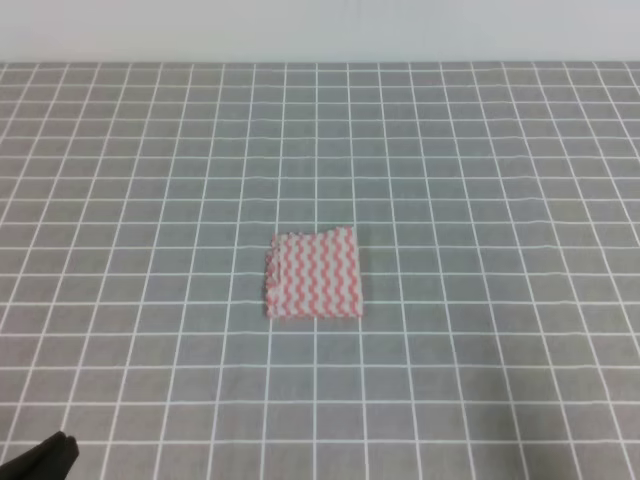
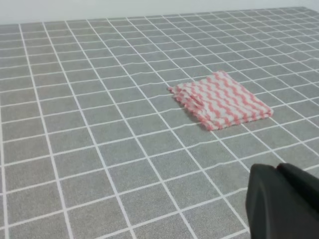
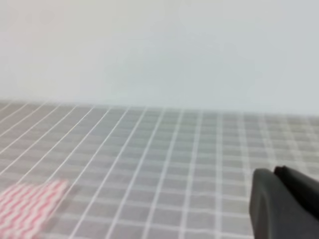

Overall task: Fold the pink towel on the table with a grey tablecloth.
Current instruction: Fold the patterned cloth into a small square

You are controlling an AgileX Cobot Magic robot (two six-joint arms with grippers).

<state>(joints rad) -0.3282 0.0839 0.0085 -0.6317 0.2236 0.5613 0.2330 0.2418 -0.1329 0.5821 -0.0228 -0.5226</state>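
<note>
pink towel (image 1: 313,273) folded on grey tablecloth (image 1: 480,200) — left wrist view shows layered edges

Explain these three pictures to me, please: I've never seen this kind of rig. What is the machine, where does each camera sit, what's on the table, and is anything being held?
This is a two-armed robot. One picture looks down from above; the other two come from cameras on each arm's wrist. A grey tablecloth with a white grid covers the table. On it lies a pink towel with wavy stripes, already doubled over, its layered edges visible from the left wrist. The dark shape low in each wrist picture is part of that arm's gripper: left gripper, right gripper. Neither touches the towel, and nothing appears to be held. Whether they are open or shut cannot be told.
</note>
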